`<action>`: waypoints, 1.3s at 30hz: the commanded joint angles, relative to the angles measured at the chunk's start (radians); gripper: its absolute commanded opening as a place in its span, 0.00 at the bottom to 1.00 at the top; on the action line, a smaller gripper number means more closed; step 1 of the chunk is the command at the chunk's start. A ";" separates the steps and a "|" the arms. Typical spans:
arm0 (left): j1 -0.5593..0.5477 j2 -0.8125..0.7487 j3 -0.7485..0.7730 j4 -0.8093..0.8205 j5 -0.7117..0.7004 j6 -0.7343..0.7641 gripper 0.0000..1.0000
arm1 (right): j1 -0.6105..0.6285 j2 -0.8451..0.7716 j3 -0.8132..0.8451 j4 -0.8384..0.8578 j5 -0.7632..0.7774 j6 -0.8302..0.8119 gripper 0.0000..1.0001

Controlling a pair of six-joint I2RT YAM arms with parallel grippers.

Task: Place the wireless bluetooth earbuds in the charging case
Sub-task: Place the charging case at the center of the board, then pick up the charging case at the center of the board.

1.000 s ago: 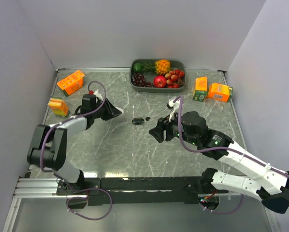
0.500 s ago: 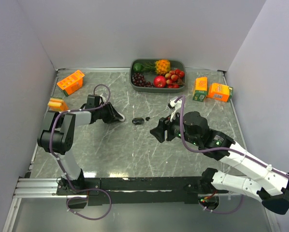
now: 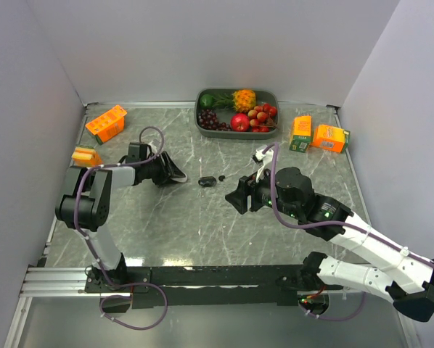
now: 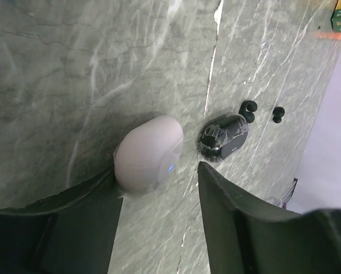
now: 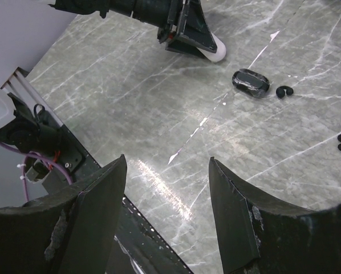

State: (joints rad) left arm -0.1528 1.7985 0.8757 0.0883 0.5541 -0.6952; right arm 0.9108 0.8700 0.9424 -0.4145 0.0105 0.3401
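Observation:
A white pill-shaped case (image 4: pixel 149 153) lies closed on the marble table, between the tips of my open left gripper (image 4: pixel 159 177) and touching its left finger. It also shows in the right wrist view (image 5: pixel 216 52). Just beyond it lies a black case (image 4: pixel 223 137), which looks open, with two black earbuds (image 4: pixel 249 108) (image 4: pixel 277 114) loose on the table past it. In the top view the black case (image 3: pixel 205 181) and one earbud (image 3: pixel 221 178) lie between my left gripper (image 3: pixel 175 176) and my right gripper (image 3: pixel 235 197). The right gripper (image 5: pixel 167 171) is open and empty, above the table. No white earbuds are in view.
A grey tray (image 3: pixel 199 122) of fruit stands at the back. Orange cartons sit at the back left (image 3: pixel 106 123) (image 3: pixel 87 159) and back right (image 3: pixel 301 133) (image 3: pixel 330 138). Walls close in both sides.
My left arm has folded down and its gripper has moved a little right, low to the table around the white case. The right arm has barely moved.

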 commanded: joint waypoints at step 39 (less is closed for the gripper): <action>-0.461 -0.328 0.189 -0.516 -0.885 -0.412 0.96 | -0.046 -0.039 -0.016 -0.096 0.264 0.139 0.83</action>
State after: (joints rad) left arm -0.5510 1.3743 0.8642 -0.2470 -0.2226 -1.0458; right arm 0.8715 0.8478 0.9264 -0.5076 0.2504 0.4389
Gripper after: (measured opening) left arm 0.963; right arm 0.830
